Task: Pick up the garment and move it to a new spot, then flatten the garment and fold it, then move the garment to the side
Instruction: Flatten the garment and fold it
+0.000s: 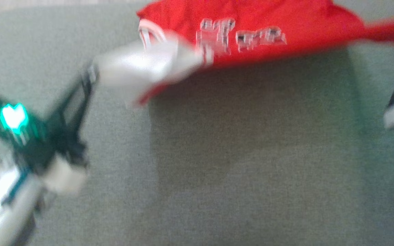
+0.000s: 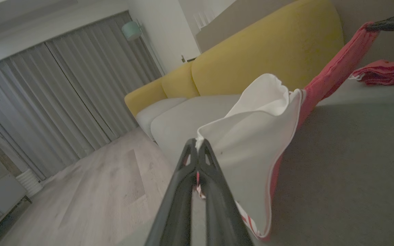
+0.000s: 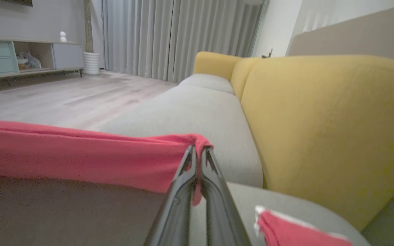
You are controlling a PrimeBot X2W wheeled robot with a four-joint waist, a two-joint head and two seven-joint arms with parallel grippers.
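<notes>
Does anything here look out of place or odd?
Only the red garment: one edge hangs stretched in the air between the left gripper and right gripper, both shut on it, white sleeve crumpled, not flat on the grey cushion.

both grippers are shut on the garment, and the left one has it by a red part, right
Not quite: the left gripper is shut on a white part of the garment, not a red one, as the left wrist view shows. The right gripper is shut on it too.

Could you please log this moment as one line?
left end effector: shut on garment; right end effector: shut on garment; garment: stretched, aloft
</notes>
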